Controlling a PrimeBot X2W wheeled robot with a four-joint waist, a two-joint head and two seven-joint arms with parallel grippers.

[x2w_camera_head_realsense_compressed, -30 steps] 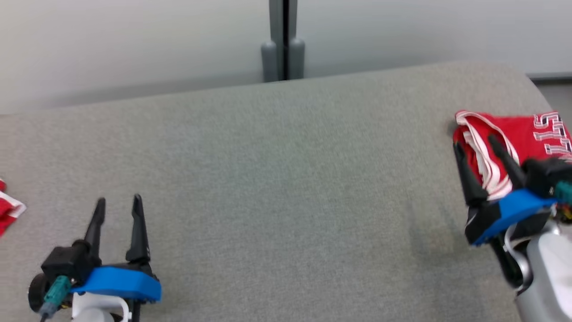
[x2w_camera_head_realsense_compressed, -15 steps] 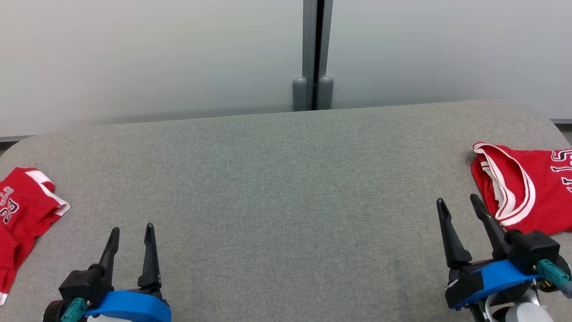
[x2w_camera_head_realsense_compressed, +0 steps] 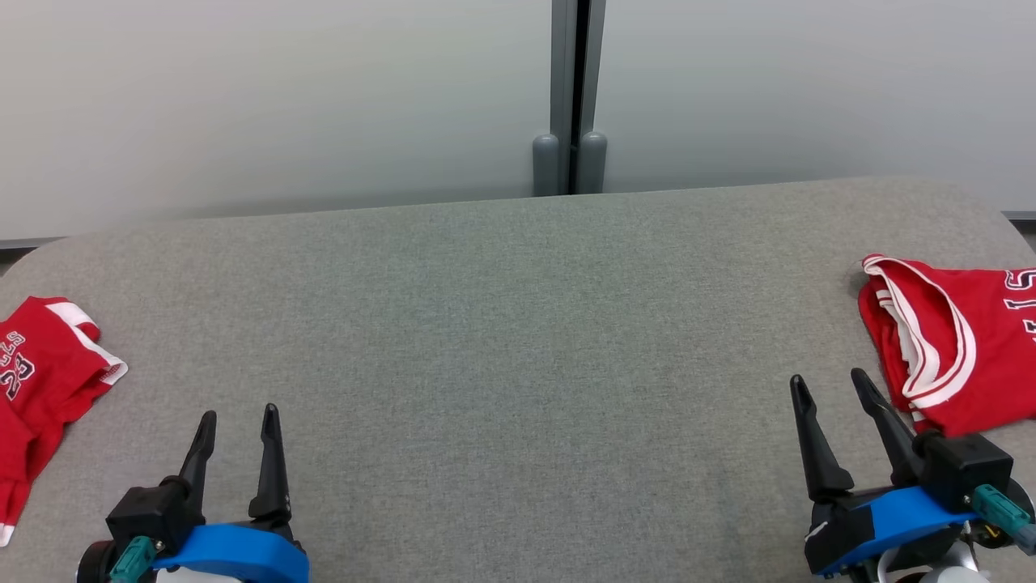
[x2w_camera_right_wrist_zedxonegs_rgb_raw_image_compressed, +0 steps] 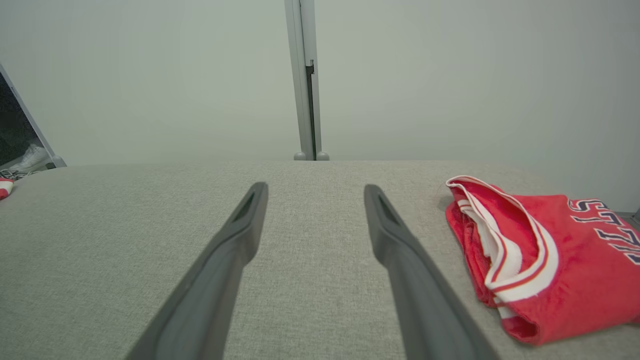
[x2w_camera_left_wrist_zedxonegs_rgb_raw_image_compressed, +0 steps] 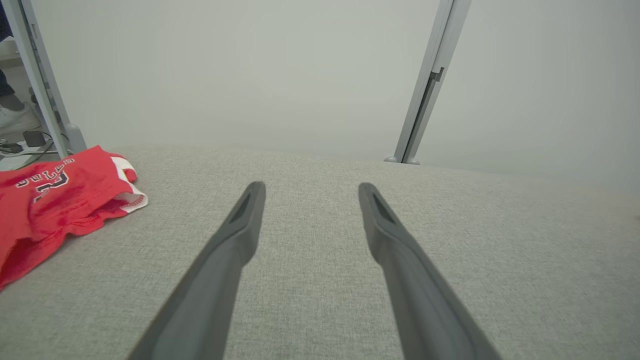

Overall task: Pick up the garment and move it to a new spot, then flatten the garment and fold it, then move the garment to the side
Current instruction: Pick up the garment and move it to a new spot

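A folded red garment [x2w_camera_head_realsense_compressed: 963,348] with white trim and lettering lies at the right end of the grey padded table [x2w_camera_head_realsense_compressed: 518,340]; the right wrist view shows it [x2w_camera_right_wrist_zedxonegs_rgb_raw_image_compressed: 560,250] to the right of my fingers. My right gripper [x2w_camera_head_realsense_compressed: 827,376] stands open just left of it, near its front corner, holding nothing. In its own wrist view the right gripper [x2w_camera_right_wrist_zedxonegs_rgb_raw_image_compressed: 315,186] hovers over bare fabric. A second red garment [x2w_camera_head_realsense_compressed: 40,380] lies crumpled at the left end, also in the left wrist view [x2w_camera_left_wrist_zedxonegs_rgb_raw_image_compressed: 55,195]. My left gripper [x2w_camera_head_realsense_compressed: 239,411] is open and empty, right of that garment.
A pale wall with a grey vertical post [x2w_camera_head_realsense_compressed: 571,97] runs behind the table's far edge. The table's corners are rounded. Cables and a shoe [x2w_camera_left_wrist_zedxonegs_rgb_raw_image_compressed: 17,120] show on the floor beyond the left end.
The head camera has swung and tilted, bringing both table ends into view. My right gripper has drawn back off the right garment toward the near edge, still open. The left gripper has shifted a little.
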